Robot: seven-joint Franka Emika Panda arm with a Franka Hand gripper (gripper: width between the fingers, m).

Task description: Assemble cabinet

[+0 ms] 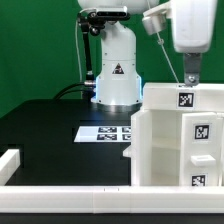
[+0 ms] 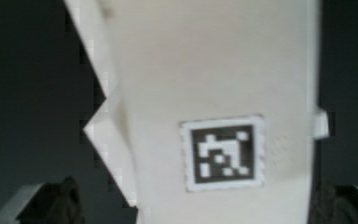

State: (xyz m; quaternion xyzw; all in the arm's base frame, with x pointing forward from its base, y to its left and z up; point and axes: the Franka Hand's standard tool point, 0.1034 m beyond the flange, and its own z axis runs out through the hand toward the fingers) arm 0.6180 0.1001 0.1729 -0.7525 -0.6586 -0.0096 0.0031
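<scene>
The cabinet (image 1: 175, 135) is a large white boxy body with square compartments and black-and-white tags, standing at the exterior view's right. My gripper (image 1: 190, 78) hangs just above its top edge, fingers pointing down. In the wrist view the cabinet's white top with one tag (image 2: 222, 152) fills the space between my fingers. The gripper (image 2: 202, 205) is open and straddles that top. One dark finger (image 2: 55, 200) stands apart from the top and the other (image 2: 348, 205) lies close beside it. I cannot tell whether either touches it.
The marker board (image 1: 105, 132) lies flat on the black table beside the cabinet. A long low white bar (image 1: 60, 186) runs along the table's front, with a short white post (image 1: 8, 163) at the exterior view's left. The arm's base (image 1: 115, 75) stands behind.
</scene>
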